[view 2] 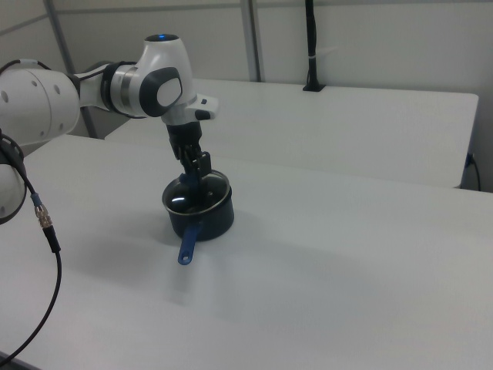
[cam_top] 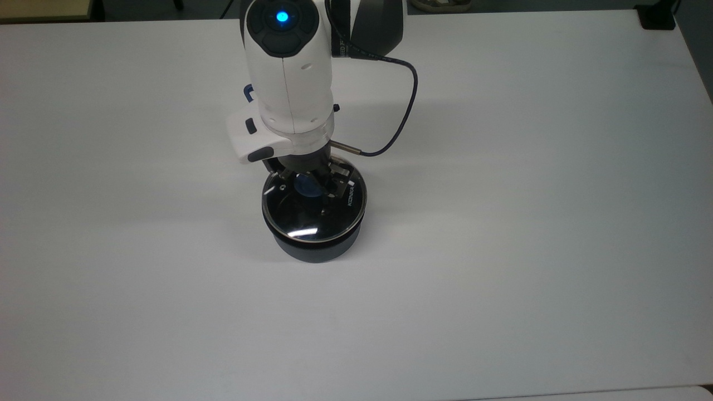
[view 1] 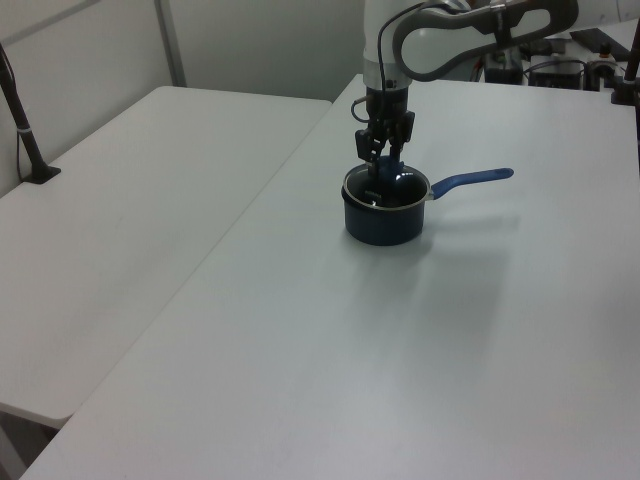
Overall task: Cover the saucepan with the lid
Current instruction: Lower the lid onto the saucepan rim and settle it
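End effector clamps the blue knob atop the lid, not yet fully seated on the saucepan; glass looks fragile, slippery.

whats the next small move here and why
Probably keep hold and nudge the lid until it seats on the rim. The lid looks not quite seated on the saucepan, its rim slightly off the pan's edge in the top view and the left view, while the fingers sit at its blue knob.
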`<action>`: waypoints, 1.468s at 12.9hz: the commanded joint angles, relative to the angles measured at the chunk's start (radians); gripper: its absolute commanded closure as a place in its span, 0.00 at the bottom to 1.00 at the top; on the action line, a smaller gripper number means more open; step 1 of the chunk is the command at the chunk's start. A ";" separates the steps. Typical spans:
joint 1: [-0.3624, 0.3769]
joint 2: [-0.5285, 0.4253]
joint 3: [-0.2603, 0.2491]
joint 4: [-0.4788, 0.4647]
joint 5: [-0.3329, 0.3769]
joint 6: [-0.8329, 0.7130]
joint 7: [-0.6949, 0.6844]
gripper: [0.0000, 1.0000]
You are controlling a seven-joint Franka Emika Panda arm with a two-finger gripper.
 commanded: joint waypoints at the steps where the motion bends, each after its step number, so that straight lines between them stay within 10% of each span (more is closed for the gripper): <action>1: 0.012 0.024 -0.020 0.032 -0.010 0.023 0.024 0.52; 19: 0.035 0.035 -0.020 -0.003 0.008 -0.074 -0.010 0.51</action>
